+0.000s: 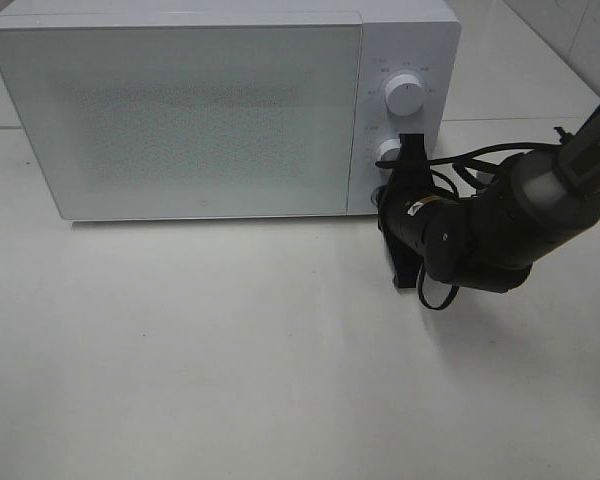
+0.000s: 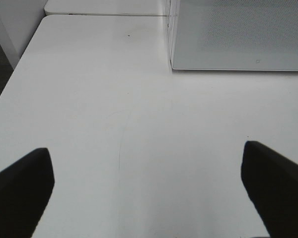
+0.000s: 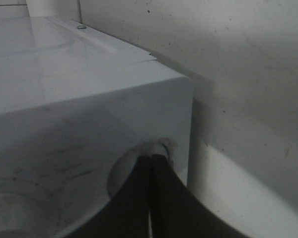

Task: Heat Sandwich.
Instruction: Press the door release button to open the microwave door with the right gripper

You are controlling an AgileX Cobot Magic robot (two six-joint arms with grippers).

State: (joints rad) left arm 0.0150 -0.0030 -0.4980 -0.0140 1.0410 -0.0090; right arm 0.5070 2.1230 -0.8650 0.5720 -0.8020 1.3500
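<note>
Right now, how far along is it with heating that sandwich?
Early stage, probably. The microwave door is shut and no sandwich shows, so its whereabouts are unconfirmed. In hand: the right gripper, closed, tips at the lower knob. The left gripper hangs open over the table. Left: opening the door, loading the sandwich and heating it.

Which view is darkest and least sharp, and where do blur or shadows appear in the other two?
Right wrist view: darkest and softest; the right gripper is a black blur against the microwave. Left wrist view: bright, the table nearly washed out, the fingers of the left gripper soft-edged. Exterior high view: even light, sharp, only a faint shadow under the right arm.
</note>
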